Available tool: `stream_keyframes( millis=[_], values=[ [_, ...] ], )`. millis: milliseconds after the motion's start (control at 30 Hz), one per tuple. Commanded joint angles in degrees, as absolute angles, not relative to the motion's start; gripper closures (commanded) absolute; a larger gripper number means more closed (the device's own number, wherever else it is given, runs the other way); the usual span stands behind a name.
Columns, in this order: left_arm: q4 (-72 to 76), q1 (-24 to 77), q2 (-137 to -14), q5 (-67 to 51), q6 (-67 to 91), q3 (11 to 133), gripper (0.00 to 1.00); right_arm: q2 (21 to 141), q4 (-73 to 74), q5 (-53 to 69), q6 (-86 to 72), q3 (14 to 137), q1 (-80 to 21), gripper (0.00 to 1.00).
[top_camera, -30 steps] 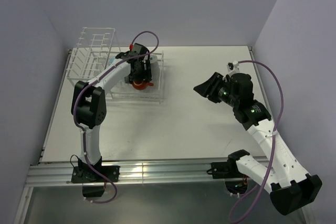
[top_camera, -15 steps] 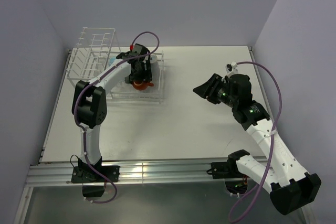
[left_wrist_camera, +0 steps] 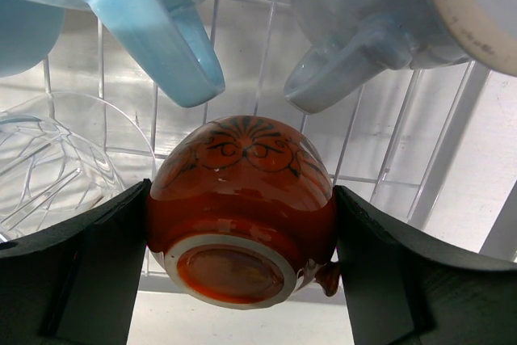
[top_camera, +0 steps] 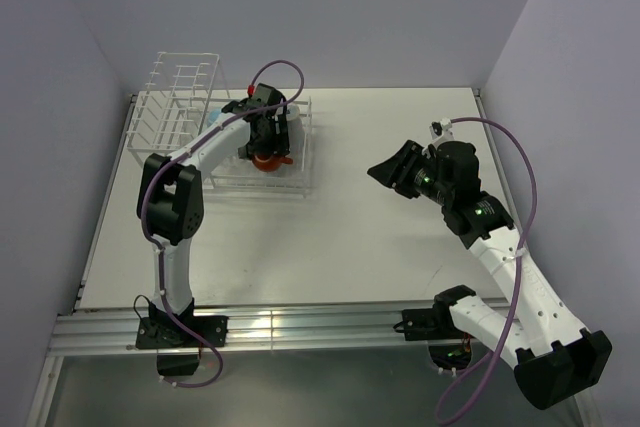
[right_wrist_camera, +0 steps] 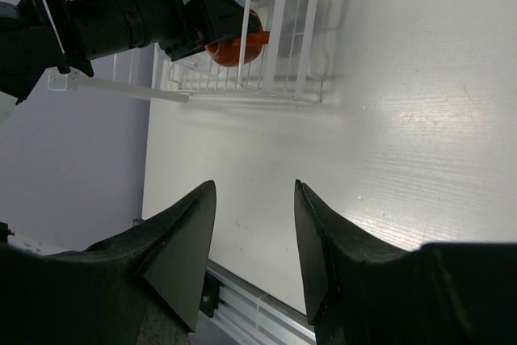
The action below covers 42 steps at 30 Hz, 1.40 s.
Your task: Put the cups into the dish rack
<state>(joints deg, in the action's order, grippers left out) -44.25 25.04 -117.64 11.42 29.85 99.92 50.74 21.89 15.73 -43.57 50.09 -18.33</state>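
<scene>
My left gripper (top_camera: 268, 145) is shut on the orange-red cup (left_wrist_camera: 242, 208), held bottom-up over the low tray of the white wire dish rack (top_camera: 300, 162). The cup shows in the top view (top_camera: 266, 159) and the right wrist view (right_wrist_camera: 234, 46). In the left wrist view a light blue mug (left_wrist_camera: 153, 30) and a pale grey-blue mug (left_wrist_camera: 363, 30) lie in the rack beyond it. A clear glass tumbler (left_wrist_camera: 48, 159) sits at the left. My right gripper (top_camera: 385, 169) is open and empty, above the table right of the rack.
The rack's taller upright grid (top_camera: 180, 97) stands at the back left. Purple walls close in the table at the back and both sides. A metal rail (top_camera: 300, 327) runs along the near edge.
</scene>
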Motion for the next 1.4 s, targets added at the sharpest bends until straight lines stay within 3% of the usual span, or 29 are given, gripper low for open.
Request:
stream_keyframes(
  millis=[0, 400, 467, 700, 800, 1367],
  values=[
    [-43.3, 25.0, -116.8, 13.5, 30.6, 98.7, 0.23, 50.6, 19.5, 15.7, -42.9, 49.7, -17.9, 0.49],
    [-42.9, 25.9, -116.4, 13.9, 30.6, 97.9, 0.17, 50.6, 19.3, 15.8, -42.8, 49.4, -17.9, 0.49],
    [-43.0, 26.0, -116.3, 14.0, 30.6, 97.9, 0.11, 50.5, 19.3, 15.9, -42.8, 49.4, -18.0, 0.49],
    [-43.1, 26.6, -115.4, 14.7, 30.7, 97.6, 0.09, 50.4, 19.4, 15.8, -42.8, 49.3, -17.9, 0.49],
    [-43.2, 27.2, -115.1, 15.3, 30.6, 97.6, 0.04, 50.4, 19.4, 15.7, -42.8, 49.2, -17.8, 0.49],
    [-43.9, 28.7, -112.2, 17.4, 30.5, 99.0, 0.03, 50.2, 19.9, 15.7, -42.5, 49.7, -17.9, 0.49]
  ],
)
